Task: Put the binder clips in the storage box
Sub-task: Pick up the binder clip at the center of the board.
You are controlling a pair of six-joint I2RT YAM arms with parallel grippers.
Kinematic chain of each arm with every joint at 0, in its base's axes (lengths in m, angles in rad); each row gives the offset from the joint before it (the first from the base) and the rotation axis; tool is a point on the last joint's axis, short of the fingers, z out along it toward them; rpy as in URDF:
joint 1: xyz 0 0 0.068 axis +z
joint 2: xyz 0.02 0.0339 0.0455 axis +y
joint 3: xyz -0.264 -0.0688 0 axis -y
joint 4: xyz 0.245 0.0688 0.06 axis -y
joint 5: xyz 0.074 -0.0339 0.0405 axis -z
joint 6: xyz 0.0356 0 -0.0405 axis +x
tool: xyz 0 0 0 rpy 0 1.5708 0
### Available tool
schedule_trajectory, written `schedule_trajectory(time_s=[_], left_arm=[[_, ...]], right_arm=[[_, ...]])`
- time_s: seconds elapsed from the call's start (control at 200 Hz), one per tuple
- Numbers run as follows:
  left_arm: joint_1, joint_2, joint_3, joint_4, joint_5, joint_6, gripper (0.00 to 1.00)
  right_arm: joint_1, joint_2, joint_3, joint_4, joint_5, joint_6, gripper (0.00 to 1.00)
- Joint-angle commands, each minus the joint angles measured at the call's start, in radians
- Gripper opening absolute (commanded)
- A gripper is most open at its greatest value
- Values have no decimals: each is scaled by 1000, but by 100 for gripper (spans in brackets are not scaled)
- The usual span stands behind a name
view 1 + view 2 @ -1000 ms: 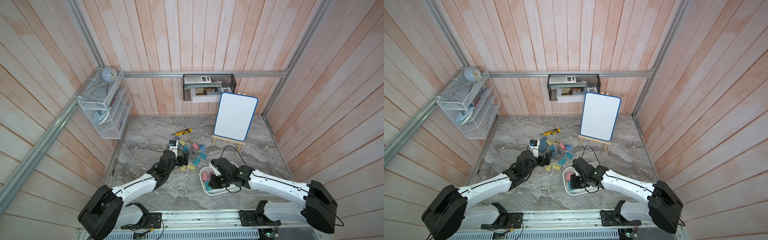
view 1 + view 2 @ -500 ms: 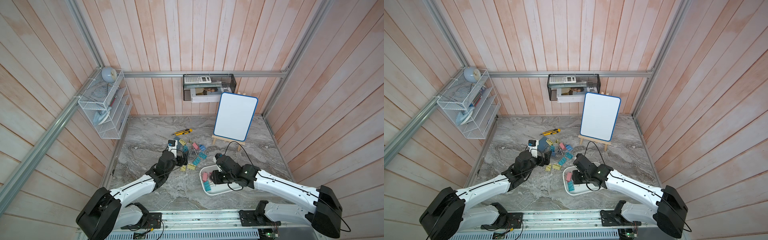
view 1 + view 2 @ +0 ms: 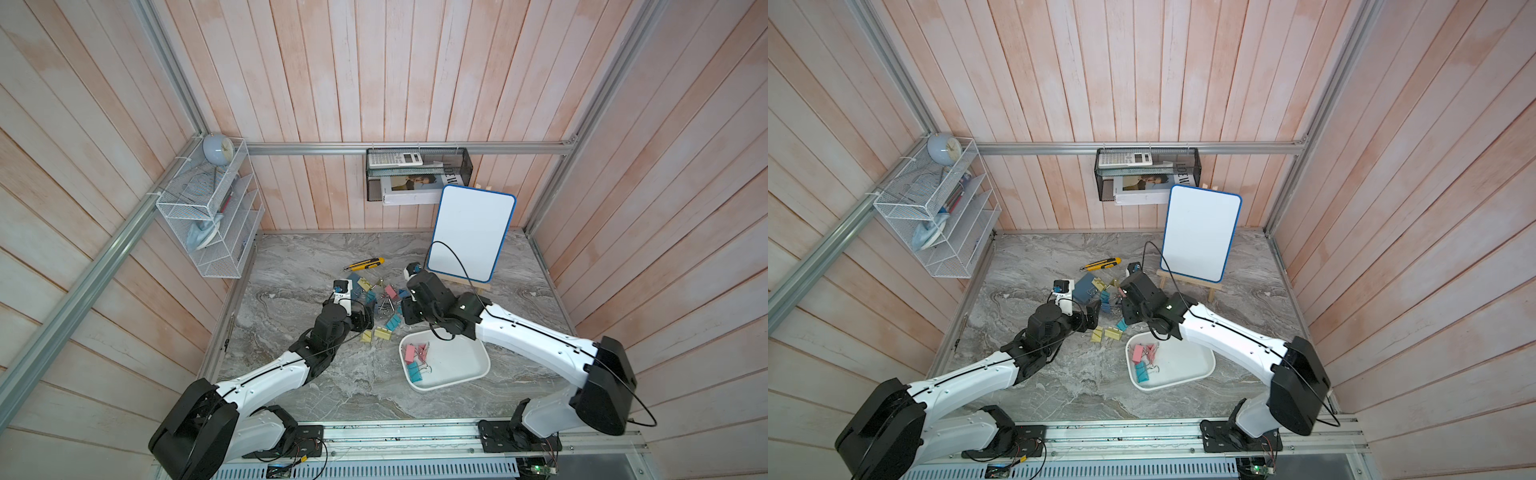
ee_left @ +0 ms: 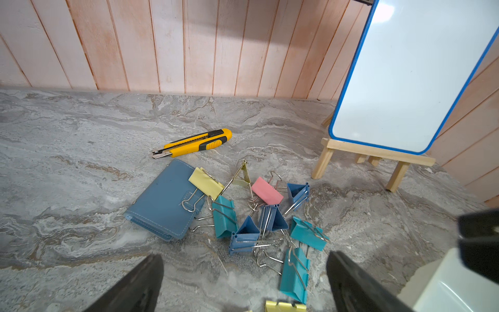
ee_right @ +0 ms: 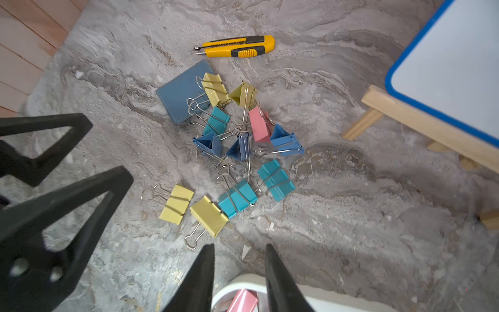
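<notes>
Several binder clips (image 3: 384, 297) in pink, yellow, teal and blue lie in a loose pile on the marble table, seen close in the right wrist view (image 5: 237, 151) and the left wrist view (image 4: 270, 218). The white storage box (image 3: 457, 365) sits at the front right of the pile and holds pink clips (image 3: 409, 353) and teal clips (image 3: 414, 371). My left gripper (image 4: 244, 255) stands wide open just short of the pile, holding nothing. My right gripper (image 5: 239, 246) hovers over the box's rim (image 5: 243, 281) at the corner nearest the pile, jaws partly open and empty.
A yellow utility knife (image 3: 364, 264) and a flat blue-grey pad (image 4: 164, 200) lie at the pile's far side. A whiteboard on a wooden easel (image 3: 469, 232) stands behind right. A black mesh basket (image 3: 417, 174) and a white wire rack (image 3: 208, 220) hang on the walls.
My right gripper was shut low inside the box; its jaws have since parted and it has drawn back to the box's corner near the pile. The left arm has barely moved.
</notes>
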Motion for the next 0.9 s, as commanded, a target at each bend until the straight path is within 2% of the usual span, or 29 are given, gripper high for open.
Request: schedule_trajectory(time_s=[0.0,0.16,0.27,0.515,0.895], left_arm=[[1,-27,-23,17,-35,-5,100],[4,-19,-47,64,-31,-55,100],[5,1,-33,51,-25,-58,100],[7,-15,-40,50,-39,-53,100],[7,-7,-37,48,-49,-44,100]], right_arm=[[-3,135,147,-226,53,-196,35],[-4,337,347,-443,81,-302,36],[-4,432,429,-509,108,-328,37],[-13,506,435,-488,147,-357,41],[-25,545,442,-398,153,-363,33]])
